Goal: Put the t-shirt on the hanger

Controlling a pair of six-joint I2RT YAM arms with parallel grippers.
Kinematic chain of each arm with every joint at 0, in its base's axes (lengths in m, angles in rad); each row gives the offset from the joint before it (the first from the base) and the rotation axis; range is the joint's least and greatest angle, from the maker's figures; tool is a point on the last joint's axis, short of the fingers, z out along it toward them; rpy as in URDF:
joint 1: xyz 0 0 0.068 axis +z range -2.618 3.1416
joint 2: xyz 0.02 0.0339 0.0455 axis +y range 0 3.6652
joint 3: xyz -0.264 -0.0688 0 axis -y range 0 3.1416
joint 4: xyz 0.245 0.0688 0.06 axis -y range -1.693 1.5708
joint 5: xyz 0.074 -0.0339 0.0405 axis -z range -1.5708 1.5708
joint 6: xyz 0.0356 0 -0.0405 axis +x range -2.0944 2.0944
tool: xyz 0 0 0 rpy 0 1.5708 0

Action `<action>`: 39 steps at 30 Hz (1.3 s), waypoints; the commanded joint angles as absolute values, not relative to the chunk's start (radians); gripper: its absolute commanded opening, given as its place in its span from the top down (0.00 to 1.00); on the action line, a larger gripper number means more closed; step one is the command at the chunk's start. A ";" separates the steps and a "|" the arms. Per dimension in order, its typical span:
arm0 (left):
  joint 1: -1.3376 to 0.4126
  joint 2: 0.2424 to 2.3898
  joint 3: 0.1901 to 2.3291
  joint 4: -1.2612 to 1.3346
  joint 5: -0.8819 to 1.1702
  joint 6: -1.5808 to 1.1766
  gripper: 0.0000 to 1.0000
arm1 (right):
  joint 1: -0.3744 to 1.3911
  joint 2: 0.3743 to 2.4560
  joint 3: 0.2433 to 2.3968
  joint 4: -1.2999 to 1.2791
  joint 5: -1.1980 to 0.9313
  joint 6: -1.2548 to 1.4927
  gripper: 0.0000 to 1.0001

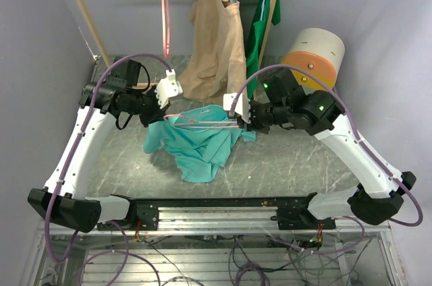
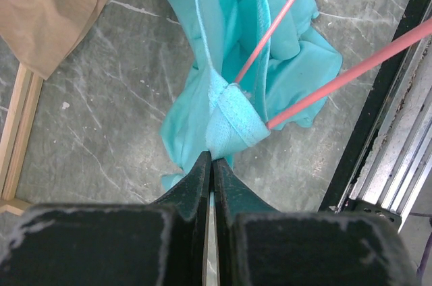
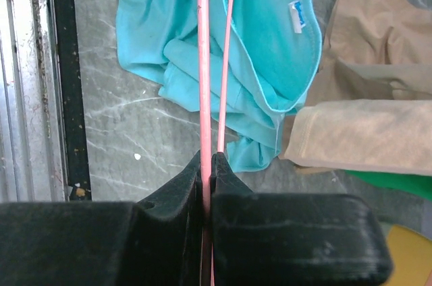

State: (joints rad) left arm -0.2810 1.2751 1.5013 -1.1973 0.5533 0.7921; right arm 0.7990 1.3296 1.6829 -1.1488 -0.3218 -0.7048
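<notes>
The teal t-shirt (image 1: 199, 141) hangs bunched between both grippers, its lower part on the grey table (image 1: 283, 164). The pink hanger (image 1: 202, 122) lies level between the grippers, its far end inside the shirt's collar. My left gripper (image 1: 164, 115) is shut on the collar fold of the t-shirt (image 2: 233, 124), where the hanger's two pink rods (image 2: 331, 83) enter the cloth. My right gripper (image 1: 237, 119) is shut on the hanger's thicker rod (image 3: 204, 97); a thinner rod runs beside it. The t-shirt (image 3: 263, 50) shows its collar label in the right wrist view.
A second pink hanger (image 1: 164, 9), a beige garment (image 1: 214, 43) on a blue hanger and a dark green garment (image 1: 260, 23) hang from the wooden rack at the back. A white and orange cylinder (image 1: 312, 56) stands back right. A black rail (image 1: 223, 204) borders the near edge.
</notes>
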 commanded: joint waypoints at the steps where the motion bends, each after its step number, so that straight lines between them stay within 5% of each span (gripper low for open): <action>1: -0.294 1.255 1.509 -1.160 0.575 0.764 0.90 | 0.783 1.300 1.606 -1.050 -0.375 -0.743 1.00; 14: -0.296 1.179 1.416 -1.112 0.574 0.687 0.89 | 0.641 1.190 1.299 -0.709 -0.576 -0.672 1.00; 29: -0.296 1.158 1.386 -1.064 0.566 0.633 0.89 | 0.552 1.347 1.330 -0.762 -0.860 -0.790 1.00; 39: -0.297 1.171 1.404 -1.030 0.619 0.565 0.89 | 0.511 1.361 1.237 -0.581 -0.956 -0.720 1.00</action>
State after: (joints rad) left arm -0.2867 1.1763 1.3914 -1.0756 0.5705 0.6064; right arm 0.5293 1.3556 1.2629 -0.6922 -0.8650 -0.7490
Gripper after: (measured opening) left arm 0.107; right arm 0.020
